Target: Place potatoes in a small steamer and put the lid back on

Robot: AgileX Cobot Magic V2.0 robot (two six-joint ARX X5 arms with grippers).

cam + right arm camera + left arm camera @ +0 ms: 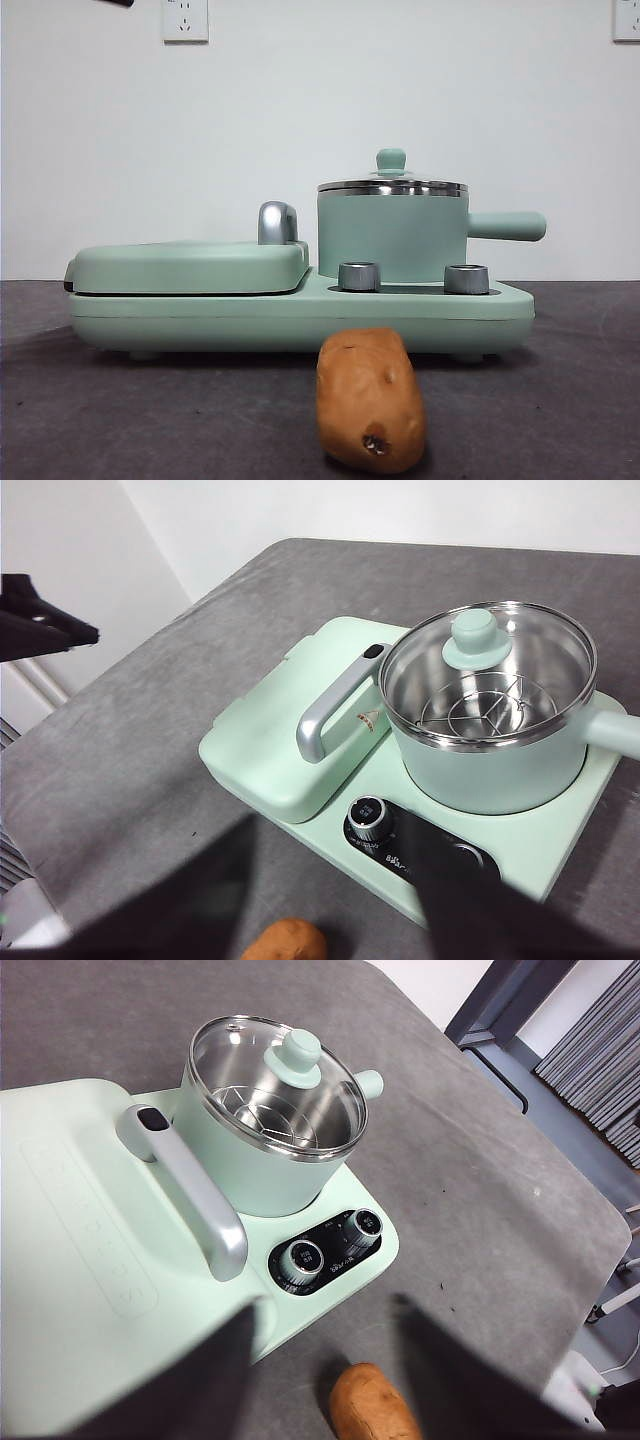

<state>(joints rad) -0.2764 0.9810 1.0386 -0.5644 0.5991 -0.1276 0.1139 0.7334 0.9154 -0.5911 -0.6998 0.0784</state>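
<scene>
Both tools idle above the tabletop (560, 400), nothing held: left tool (325, 1360) jaws partly open, potato (373, 1404) showing between them; right tool (335, 900) also partly open, looking down on the cooker. Potato lies on the tabletop just in front of the green appliance base (300, 315), well apart from the steamer, dark blemish end toward the front camera.

Small steamer (392, 235) sits on the base's burner side, handle out sideways. Lid (278, 1085) on the rim, knob up, wire rack visible inside through the glass.

Handling guess: potato is rigid, smooth-skinned, moderately heavy, could roll or slip. Grip across the short axis near mid-length, not the tapered ends. Lid is glass, fragile; take it by the knob only, lift straight. Lid has to come off first.
</scene>
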